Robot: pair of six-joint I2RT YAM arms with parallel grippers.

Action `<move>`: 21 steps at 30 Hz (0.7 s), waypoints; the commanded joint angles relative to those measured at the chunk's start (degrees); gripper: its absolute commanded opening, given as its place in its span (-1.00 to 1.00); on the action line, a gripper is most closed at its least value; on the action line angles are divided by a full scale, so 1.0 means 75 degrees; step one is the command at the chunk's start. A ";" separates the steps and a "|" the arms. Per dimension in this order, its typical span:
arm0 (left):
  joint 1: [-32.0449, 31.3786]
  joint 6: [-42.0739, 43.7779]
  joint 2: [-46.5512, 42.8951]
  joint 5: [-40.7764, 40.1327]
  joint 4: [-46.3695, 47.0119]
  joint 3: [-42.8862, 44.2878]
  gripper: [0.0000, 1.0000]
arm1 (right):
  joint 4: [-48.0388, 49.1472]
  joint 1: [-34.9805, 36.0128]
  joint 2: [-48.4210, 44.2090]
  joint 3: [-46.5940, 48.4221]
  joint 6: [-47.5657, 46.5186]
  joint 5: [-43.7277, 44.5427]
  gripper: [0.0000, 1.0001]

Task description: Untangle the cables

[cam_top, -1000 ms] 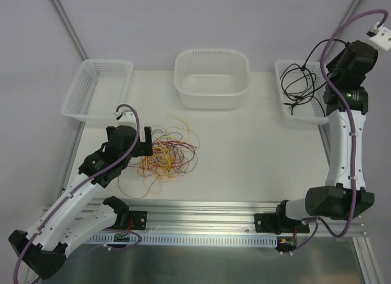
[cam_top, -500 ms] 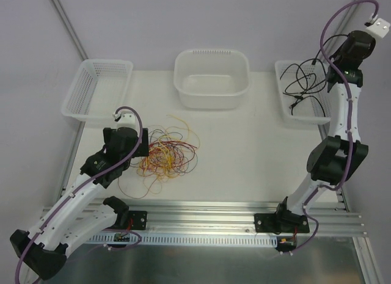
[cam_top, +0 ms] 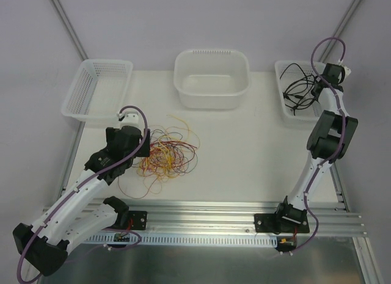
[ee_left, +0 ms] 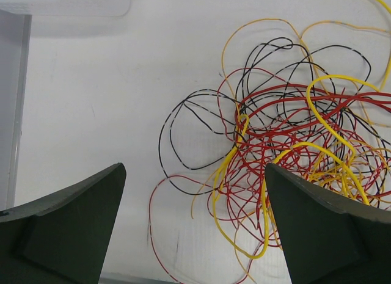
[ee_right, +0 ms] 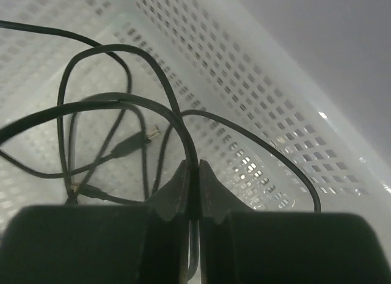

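A clump of thin red, yellow and black cables (cam_top: 168,156) lies on the white table, left of centre. My left gripper (cam_top: 145,141) hovers at the clump's left edge. In the left wrist view that gripper (ee_left: 195,235) is open and empty, and the cables (ee_left: 287,143) spread from between its fingers to the upper right. My right gripper (cam_top: 315,92) reaches into the right basket (cam_top: 278,65). In the right wrist view it (ee_right: 193,174) is shut on a black cable (ee_right: 190,152). That cable loops over the basket's floor, with a plug end (ee_right: 131,145) lying there.
An empty mesh basket (cam_top: 98,88) stands at the back left. A deeper white tub (cam_top: 212,91) sits at the back middle. The right basket's perforated wall (ee_right: 244,70) rises close behind the right fingers. An aluminium rail (cam_top: 201,211) runs along the near edge.
The right arm has folded down from high above, bringing the black cable low into the right basket. The left gripper has turned slightly beside the clump and stays open.
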 commanded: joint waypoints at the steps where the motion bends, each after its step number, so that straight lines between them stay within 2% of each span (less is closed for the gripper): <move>1: 0.0077 0.0092 0.0052 -0.0220 0.0102 -0.0011 0.98 | -0.0578 -0.0254 0.0072 0.0326 0.0521 -0.0123 -0.83; 3: 0.0065 0.0069 0.0064 -0.0209 0.0102 -0.0035 0.98 | -0.0567 -0.0278 -0.0045 0.0208 0.0533 -0.0193 -0.65; 4: 0.0065 0.0069 0.0064 -0.0174 0.0102 -0.0035 0.98 | -0.0555 -0.0289 -0.0243 0.0173 0.0556 -0.0263 -0.44; 6: 0.0065 0.0057 0.0052 -0.0139 0.0102 -0.0023 0.98 | -0.0449 -0.0290 -0.0513 0.0056 0.0580 -0.0544 -0.20; 7: 0.0076 0.0034 0.0029 -0.0104 0.0102 -0.0011 0.98 | -0.0414 -0.0278 -0.0653 0.0044 0.0591 -0.0638 0.03; 12: 0.0077 0.0010 -0.0240 -0.0103 0.0102 -0.0023 0.98 | -0.0473 -0.0290 -0.1755 0.0067 0.0685 -0.0919 0.56; 17: 0.0076 -0.0060 -0.0510 -0.0104 0.0113 -0.0035 0.98 | -0.0461 -0.0149 -0.2938 -0.0330 0.0907 -0.1550 0.74; 20: 0.0100 -0.0037 -0.0569 -0.0033 0.0125 -0.0035 0.99 | -0.0380 0.0154 -0.4050 -0.1207 0.1247 -0.1915 0.78; 21: 0.0112 -0.0037 -0.0569 -0.0010 0.0137 -0.0023 0.98 | -0.0274 0.0272 -0.4668 -0.1988 0.1340 -0.1904 0.79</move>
